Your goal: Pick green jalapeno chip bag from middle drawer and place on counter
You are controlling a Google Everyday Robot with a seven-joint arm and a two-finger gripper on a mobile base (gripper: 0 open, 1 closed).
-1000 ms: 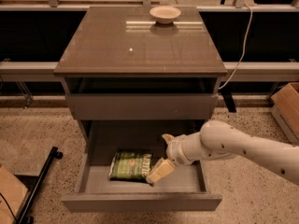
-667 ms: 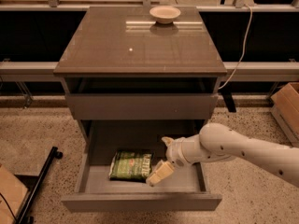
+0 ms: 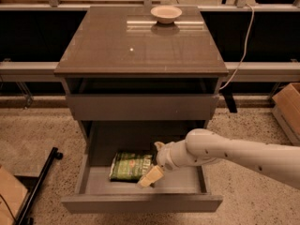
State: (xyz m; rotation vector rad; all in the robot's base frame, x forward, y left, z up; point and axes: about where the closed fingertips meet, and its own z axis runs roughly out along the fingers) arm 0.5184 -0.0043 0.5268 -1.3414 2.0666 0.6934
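Note:
The green jalapeno chip bag (image 3: 131, 166) lies flat in the pulled-out middle drawer (image 3: 140, 203), left of its centre. My gripper (image 3: 154, 162) reaches in from the right on a pale arm and sits at the bag's right edge. Its fingers are spread: one tan finger (image 3: 150, 176) lies over the bag's lower right corner, and the other tip shows above, near the bag's upper right corner. The bag rests on the drawer floor. The glossy counter (image 3: 122, 46) tops the cabinet.
A shallow pale bowl (image 3: 166, 14) stands at the counter's back. A closed drawer front (image 3: 140, 107) sits above the open drawer. A black pole (image 3: 40, 184) lies on the floor at left, a cardboard box (image 3: 288, 107) at right, and a white cable (image 3: 241, 50) hangs there.
My gripper has shifted a little to the left, so its lower finger now overlaps the bag's right edge. The bag has not moved.

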